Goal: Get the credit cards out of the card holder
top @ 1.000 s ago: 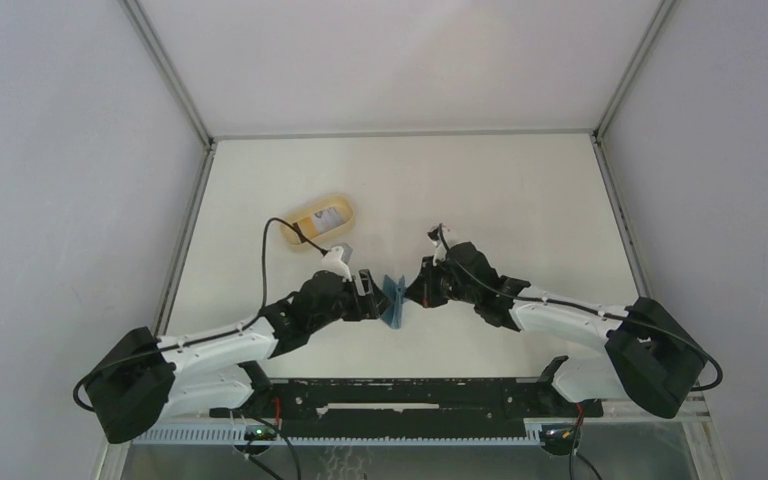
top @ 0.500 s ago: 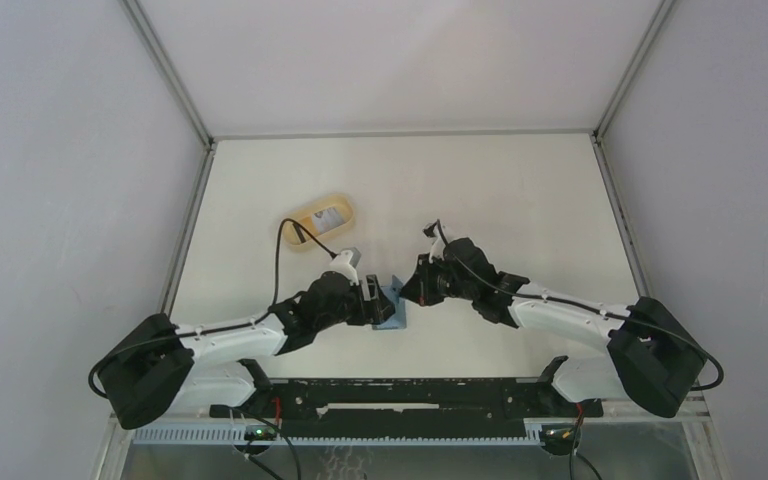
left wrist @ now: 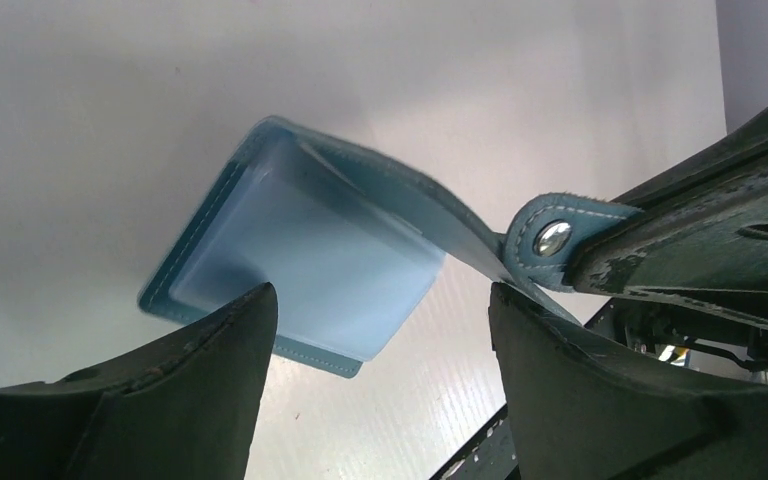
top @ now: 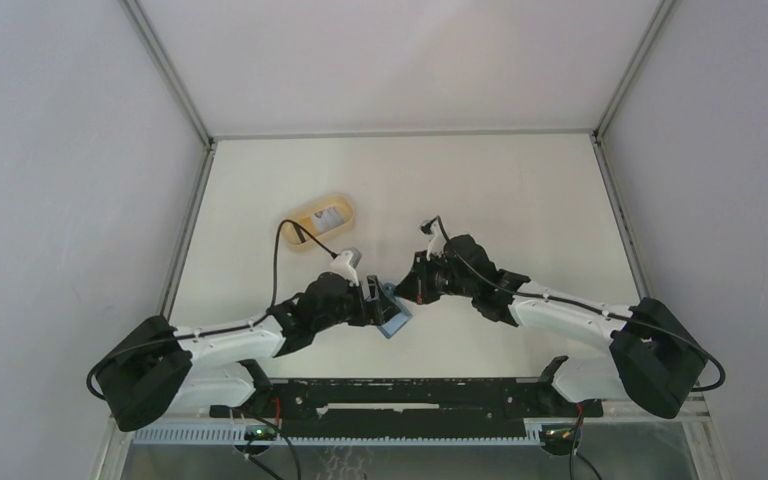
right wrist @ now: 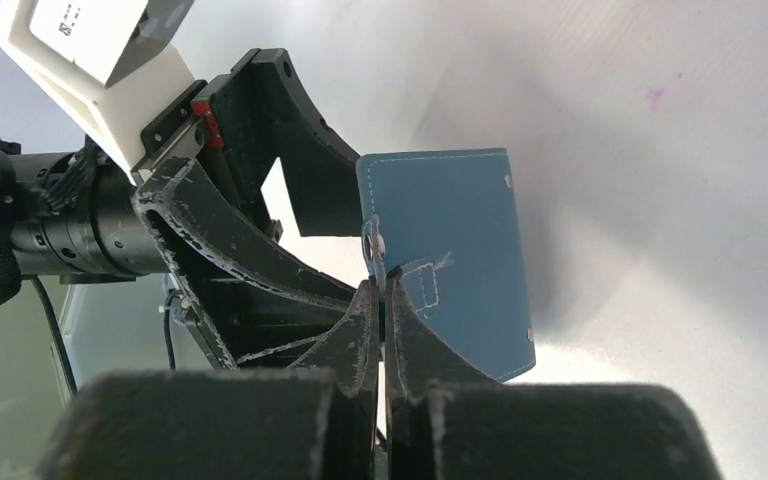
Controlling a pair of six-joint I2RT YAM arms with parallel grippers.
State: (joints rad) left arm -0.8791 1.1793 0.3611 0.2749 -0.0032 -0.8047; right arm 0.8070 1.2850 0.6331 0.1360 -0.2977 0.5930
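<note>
A matte cream-white rectangular tabletop (top: 520, 190) is boxed in left, right and far by plain pale grey panel walls (top: 60, 150). Thin aluminium corner posts (top: 165, 70) frame it. Light is soft and even.

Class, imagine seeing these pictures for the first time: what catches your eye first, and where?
A blue wallet, tilted, at the centre of the top view. The right fingers pinch its snap tab, and the left fingers stand open beside it. A tan dish sits farther back on the left.
</note>
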